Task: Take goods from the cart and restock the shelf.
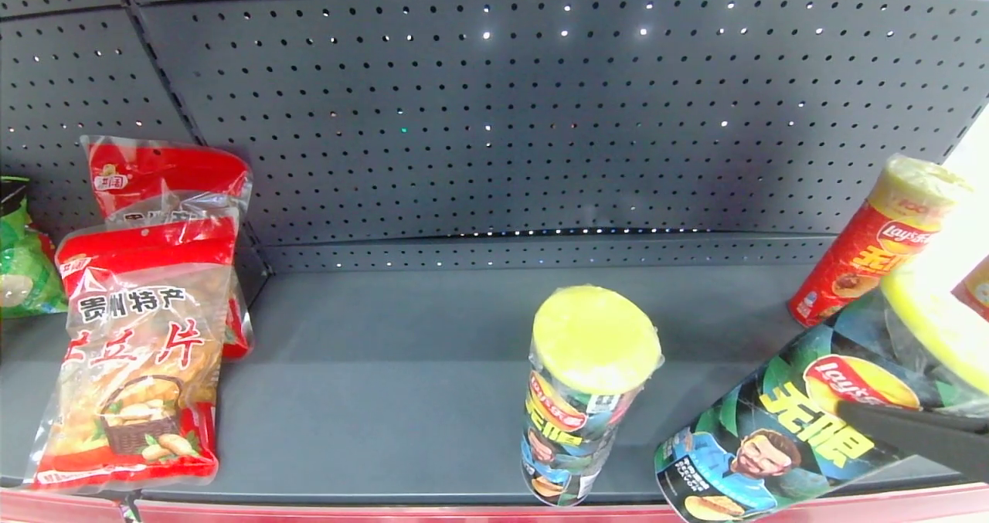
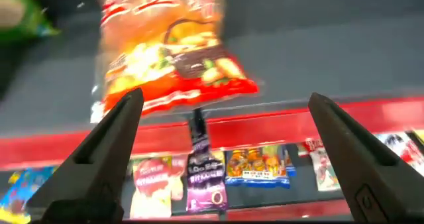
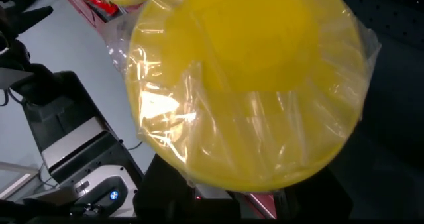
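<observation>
A black-and-green chips can [image 1: 788, 430] with a yellow lid [image 3: 245, 78] lies tilted over the shelf's front right corner. My right gripper [image 1: 888, 430] is shut on it, one dark finger [image 1: 912, 426] crossing its side. A like can [image 1: 587, 392] stands upright near the front edge of the grey shelf [image 1: 402, 368]. A red chips can [image 1: 873, 245] leans at the back right. My left gripper [image 2: 225, 111] hangs open before the shelf's red front rail [image 2: 265, 128], just below a red snack bag [image 2: 172, 52], holding nothing.
Two red snack bags [image 1: 139, 353] [image 1: 166, 183] stand at the shelf's left, a green bag [image 1: 23, 260] beyond them. A perforated back wall [image 1: 494, 121] closes the shelf. Small packets [image 2: 255, 168] line the shelf below. Bare floor lies between the bags and the upright can.
</observation>
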Available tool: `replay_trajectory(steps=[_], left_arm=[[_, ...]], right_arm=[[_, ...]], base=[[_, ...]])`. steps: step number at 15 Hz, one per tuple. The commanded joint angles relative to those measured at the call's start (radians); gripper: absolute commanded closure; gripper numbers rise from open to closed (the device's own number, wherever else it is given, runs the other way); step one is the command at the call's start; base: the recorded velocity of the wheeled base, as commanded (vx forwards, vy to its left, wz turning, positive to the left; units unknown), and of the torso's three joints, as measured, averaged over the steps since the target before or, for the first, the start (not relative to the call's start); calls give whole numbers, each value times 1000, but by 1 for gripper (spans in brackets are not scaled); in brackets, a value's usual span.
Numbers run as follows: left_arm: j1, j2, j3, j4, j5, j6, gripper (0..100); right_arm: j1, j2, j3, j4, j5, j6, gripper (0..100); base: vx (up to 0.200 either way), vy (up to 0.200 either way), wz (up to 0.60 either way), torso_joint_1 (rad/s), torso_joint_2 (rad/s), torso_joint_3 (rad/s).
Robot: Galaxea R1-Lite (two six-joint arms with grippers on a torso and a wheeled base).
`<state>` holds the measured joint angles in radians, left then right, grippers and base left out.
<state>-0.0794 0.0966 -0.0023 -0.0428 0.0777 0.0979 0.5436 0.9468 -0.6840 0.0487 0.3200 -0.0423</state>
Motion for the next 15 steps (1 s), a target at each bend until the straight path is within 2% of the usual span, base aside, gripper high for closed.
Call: replay_trajectory(steps=[1,2,3,4,5,7,10,11,12,13,15], left_arm=[[135,40,-1,1,7,6,0],[135,54,1,0,-9,33,0],[47,15,-1,1,-26,42,0],[35,-28,-1,3,-12,11,0],[99,-64,1,-2,16,-9,0],[85,-84,1,-3,16,-10,0],[84,-95,1,-6,17,-33,0],[84,-95,2,-6,16,-87,0],[84,-95,1,-6,17,-109,0],[82,-95,1,40,10,-167,0],[82,-95,1,41,10,-164,0]], right_arm=[[4,10,-11,2,1,-1,100],[4,20,-17,0,2,-1,100],[4,17,-26,-1,2,-1,100],[4,15,-26,-1,2,-1,100],[4,12,-25,-1,2,-1,100],[4,12,-26,-1,2,1,100],[2,20,-37,2,-4,15,100],[16,36,-58,5,-21,30,100],[25,46,-63,2,-21,32,100],[9,92,-89,-10,-4,36,100],[-25,167,-120,-73,33,36,100]], base=[[0,0,0,0,0,0],[0,0,0,0,0,0],[0,0,0,0,0,0],[0,0,0,0,0,0],[0,0,0,0,0,0],[0,0,0,0,0,0],[0,0,0,0,0,0],[0,0,0,0,0,0],[0,0,0,0,0,0],[0,0,0,0,0,0],[0,0,0,0,0,0]])
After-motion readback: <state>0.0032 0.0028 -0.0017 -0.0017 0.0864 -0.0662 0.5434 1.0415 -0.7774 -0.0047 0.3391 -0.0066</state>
